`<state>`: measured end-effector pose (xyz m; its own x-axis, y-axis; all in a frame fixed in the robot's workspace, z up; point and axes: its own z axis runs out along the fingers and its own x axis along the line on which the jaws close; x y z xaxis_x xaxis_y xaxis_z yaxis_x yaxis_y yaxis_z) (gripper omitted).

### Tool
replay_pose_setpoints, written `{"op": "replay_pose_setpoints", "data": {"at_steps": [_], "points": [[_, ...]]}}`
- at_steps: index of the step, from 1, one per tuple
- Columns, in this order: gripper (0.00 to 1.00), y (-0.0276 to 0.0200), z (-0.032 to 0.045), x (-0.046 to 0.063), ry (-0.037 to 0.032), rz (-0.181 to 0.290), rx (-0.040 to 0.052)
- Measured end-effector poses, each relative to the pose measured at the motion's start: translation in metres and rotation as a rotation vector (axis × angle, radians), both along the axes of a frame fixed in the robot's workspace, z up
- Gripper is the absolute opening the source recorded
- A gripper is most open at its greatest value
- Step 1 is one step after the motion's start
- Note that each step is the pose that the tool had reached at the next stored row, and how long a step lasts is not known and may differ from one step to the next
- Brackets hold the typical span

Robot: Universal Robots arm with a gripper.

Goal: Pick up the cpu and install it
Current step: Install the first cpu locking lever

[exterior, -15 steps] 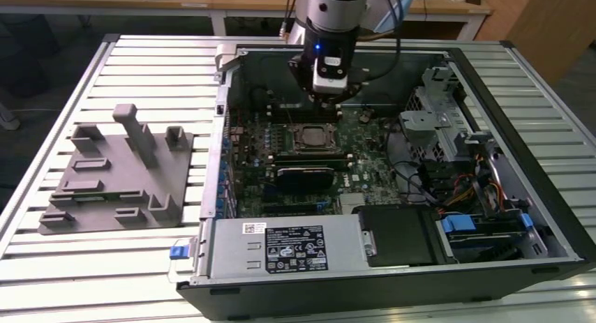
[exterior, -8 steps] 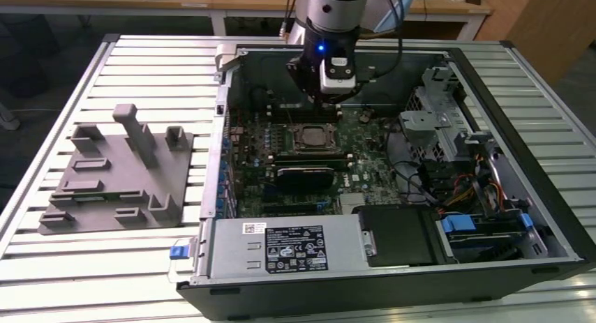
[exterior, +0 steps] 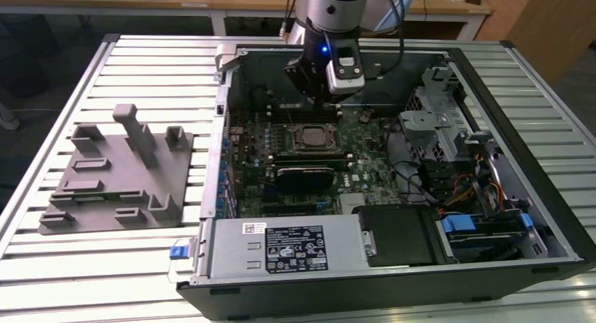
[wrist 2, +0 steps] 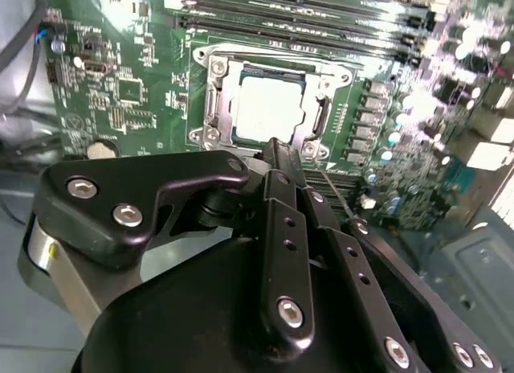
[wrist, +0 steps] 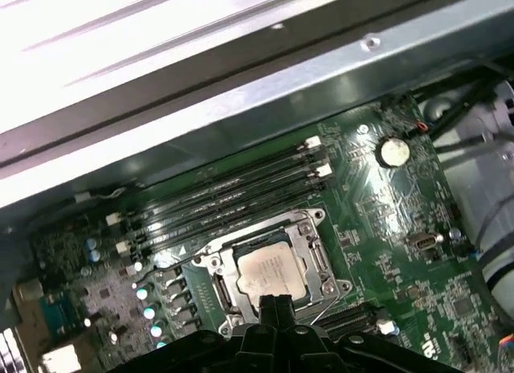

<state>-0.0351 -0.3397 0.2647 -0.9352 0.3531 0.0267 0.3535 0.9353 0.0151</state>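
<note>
Cpu seated in socket frame, claw just above.

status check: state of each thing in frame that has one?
cpu: seated in the socket frame, nothing gripping it.
socket frame: around the cpu, chip top exposed.
gripper: shut, empty, just above the socket's edge.
computer case: on its side, panel off, motherboard exposed.
grey tray: on the table at the exterior view's left, a green memory stick in its holders.
</note>
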Motion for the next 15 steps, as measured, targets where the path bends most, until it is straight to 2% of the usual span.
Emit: {"op": "replay_pose_setpoints", "data": {"at_steps": [9,15], "points": [[0.11,0.0,-0.0003,0.0,0.0,0.152,0.0],[0.11,0.0,-0.0003,-0.0001,0.0,0.219,0.0001]]}}
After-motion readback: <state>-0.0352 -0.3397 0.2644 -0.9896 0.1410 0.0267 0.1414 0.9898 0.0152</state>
